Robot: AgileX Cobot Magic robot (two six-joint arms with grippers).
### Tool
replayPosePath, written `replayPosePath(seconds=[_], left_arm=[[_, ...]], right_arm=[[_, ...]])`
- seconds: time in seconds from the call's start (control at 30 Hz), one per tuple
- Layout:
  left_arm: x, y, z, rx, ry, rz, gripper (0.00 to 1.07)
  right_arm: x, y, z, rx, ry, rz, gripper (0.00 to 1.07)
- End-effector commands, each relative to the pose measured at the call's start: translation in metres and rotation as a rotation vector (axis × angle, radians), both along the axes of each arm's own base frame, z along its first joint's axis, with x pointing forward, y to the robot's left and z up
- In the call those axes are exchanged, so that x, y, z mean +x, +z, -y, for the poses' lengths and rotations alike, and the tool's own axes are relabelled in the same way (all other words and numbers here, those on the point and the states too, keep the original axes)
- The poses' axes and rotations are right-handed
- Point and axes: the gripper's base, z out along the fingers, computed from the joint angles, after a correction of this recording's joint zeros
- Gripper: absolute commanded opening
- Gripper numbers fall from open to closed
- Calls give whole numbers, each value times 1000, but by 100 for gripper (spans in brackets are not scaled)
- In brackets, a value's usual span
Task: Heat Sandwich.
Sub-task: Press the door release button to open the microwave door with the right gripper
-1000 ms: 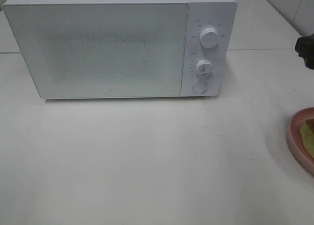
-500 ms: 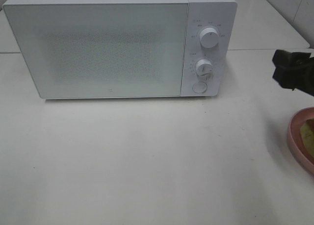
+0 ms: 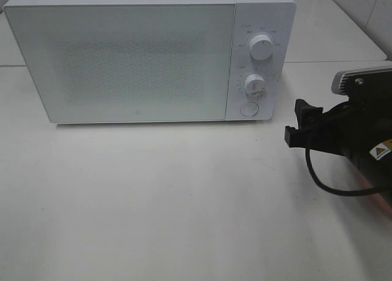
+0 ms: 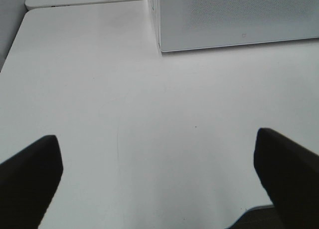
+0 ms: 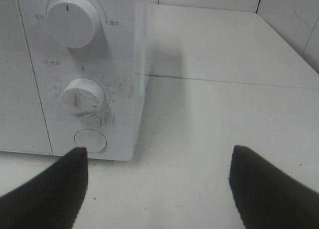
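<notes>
right gripper [image 3: 295, 119] hangs over the bench [image 3: 153, 201] near its right edge, with its two black fingers [image 3: 301, 104] spread apart and nothing between them. it points toward the microwave's [image 3: 141, 60] control side and is just beside the front right corner without touching it. from the right wrist view the round button [image 5: 89, 140] sits just past one fingertip, with the lower knob [image 5: 83, 98] above it and the upper knob [image 5: 72, 22] higher still (its red mark points up). a black cable [image 3: 318, 177] loops down from the right arm [image 3: 367, 146] to just over the bench.

left gripper [image 4: 159, 181] is spread wide as well and grips nothing. only bare white bench lies between its fingers [image 4: 30, 174], and the microwave's lower front left corner is well ahead of it. the high view does not show this gripper.

the microwave stands toward the bench's far edge, reaching from near the far left corner to past the middle. its door [image 3: 122, 63] is closed and flush with the panel.

the sandwich cannot be seen in any view, and the right arm covers the bench's right edge.
</notes>
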Motion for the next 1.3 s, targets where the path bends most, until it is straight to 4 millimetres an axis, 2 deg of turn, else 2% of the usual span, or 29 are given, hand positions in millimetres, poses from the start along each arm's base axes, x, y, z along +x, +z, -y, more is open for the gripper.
replayPosePath(seconds=[0.03, 0.4, 0.73, 0.87, 1.0, 1.03, 1.13, 1.17, 1.2, 1.3], left_arm=[[-2, 1, 0, -1, 3, 29, 100], [-2, 1, 0, -1, 3, 28, 100], [-2, 1, 0, -1, 3, 28, 100], [-2, 1, 0, -1, 3, 28, 100], [-2, 1, 0, -1, 3, 28, 100], [-2, 1, 0, -1, 3, 28, 100], [-2, 1, 0, -1, 3, 28, 100], [-2, 1, 0, -1, 3, 28, 100], [-2, 1, 0, -1, 3, 28, 100], [-2, 1, 0, -1, 3, 28, 100]], right_arm=[[1, -2, -10, -2, -16, 13, 75], [2, -11, -47, 4, 53, -7, 75], [2, -12, -48, 60, 32, -18, 75], [2, -12, -48, 178, 2, -24, 75], [2, -12, -48, 442, -66, -39, 75], [2, -12, -48, 442, -66, -39, 75], [2, -12, -48, 667, -125, -52, 75], [2, -12, -48, 800, -160, -59, 75], [2, -12, -48, 800, -160, -59, 75], [2, -12, -48, 1001, -213, -70, 75]])
